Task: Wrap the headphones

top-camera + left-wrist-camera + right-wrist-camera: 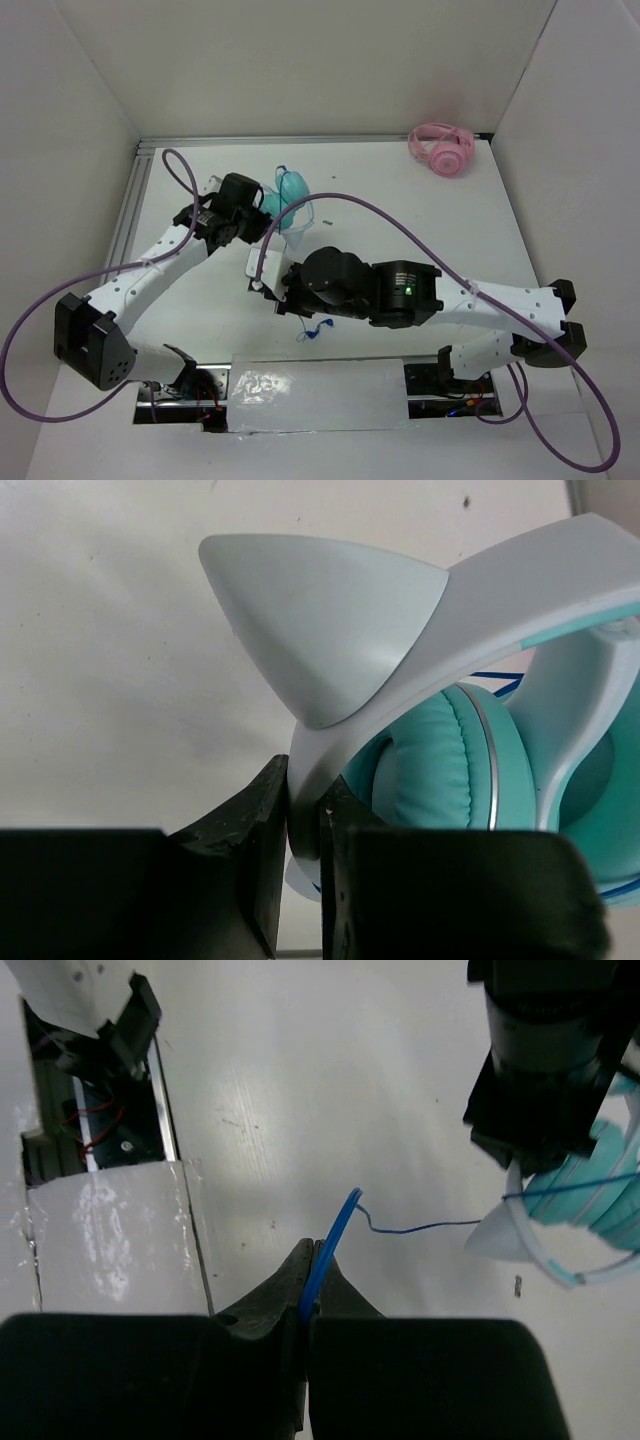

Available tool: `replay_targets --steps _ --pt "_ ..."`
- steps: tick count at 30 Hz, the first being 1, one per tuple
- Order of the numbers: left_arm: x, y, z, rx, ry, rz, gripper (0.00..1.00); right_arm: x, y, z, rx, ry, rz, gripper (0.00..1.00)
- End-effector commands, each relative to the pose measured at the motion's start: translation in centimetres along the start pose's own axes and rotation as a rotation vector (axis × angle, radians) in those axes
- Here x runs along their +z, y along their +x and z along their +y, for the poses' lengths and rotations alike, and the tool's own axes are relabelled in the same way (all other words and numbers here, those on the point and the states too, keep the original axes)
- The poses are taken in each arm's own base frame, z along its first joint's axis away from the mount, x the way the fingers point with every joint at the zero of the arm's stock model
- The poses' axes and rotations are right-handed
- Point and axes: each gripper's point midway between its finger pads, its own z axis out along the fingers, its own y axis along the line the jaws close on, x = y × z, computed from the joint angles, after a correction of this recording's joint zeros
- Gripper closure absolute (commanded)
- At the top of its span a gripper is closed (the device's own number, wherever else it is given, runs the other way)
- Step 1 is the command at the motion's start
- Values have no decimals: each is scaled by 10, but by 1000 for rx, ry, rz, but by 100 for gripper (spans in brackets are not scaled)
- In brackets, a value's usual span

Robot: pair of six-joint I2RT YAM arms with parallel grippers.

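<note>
The teal headphones (291, 190) with a pale headband are held off the table at the back middle. My left gripper (264, 218) is shut on the headband (400, 630) just below its pale cat-ear point, and a teal ear cushion (440, 770) shows to the right of the jaws. My right gripper (272, 288) sits nearer, shut on the thin blue cable (335, 1235). The cable sticks up from the jaws as a doubled strand and runs right to the headphones (590, 1210). A loose loop of the cable (315, 333) hangs below the right wrist. The plug cannot be made out.
Pink headphones (442, 150) lie at the back right corner. A shiny white plate (320, 395) covers the near edge between the arm bases. A metal rail (135, 200) runs along the left side. Purple arm hoses (400, 225) arch over the table.
</note>
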Motion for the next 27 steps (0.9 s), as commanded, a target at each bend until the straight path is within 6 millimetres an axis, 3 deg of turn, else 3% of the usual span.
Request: replay_targets --steps 1,4,6,8,9,10,12,15,17,21,27 --pt "-22 3 -34 -47 169 38 100 -11 -51 -1 -30 -61 -171 100" --pt "-27 19 -35 19 205 81 100 -12 -57 -14 -22 -14 -193 100" --pt "-26 26 -25 62 197 85 100 -16 -60 -30 -3 51 -207 100" --pt "-32 32 -22 141 247 91 100 -31 -64 -49 13 114 -237 100" --pt "-32 39 -10 192 266 101 100 -35 -62 -65 24 158 -236 100" --pt "-37 45 -16 237 334 103 100 -48 -64 -77 28 190 -255 100" --pt "-38 57 8 346 362 117 100 -64 -61 -110 54 281 -258 100" --pt "-43 61 36 368 351 123 100 -94 -61 -145 58 383 -290 100" --pt "-47 64 43 421 389 128 100 -111 -69 -156 57 399 -322 100" --pt "-53 73 53 486 371 173 100 -124 -70 -177 65 468 -319 100" --pt "-61 84 68 552 385 211 100 -144 -51 -216 148 619 -292 100"
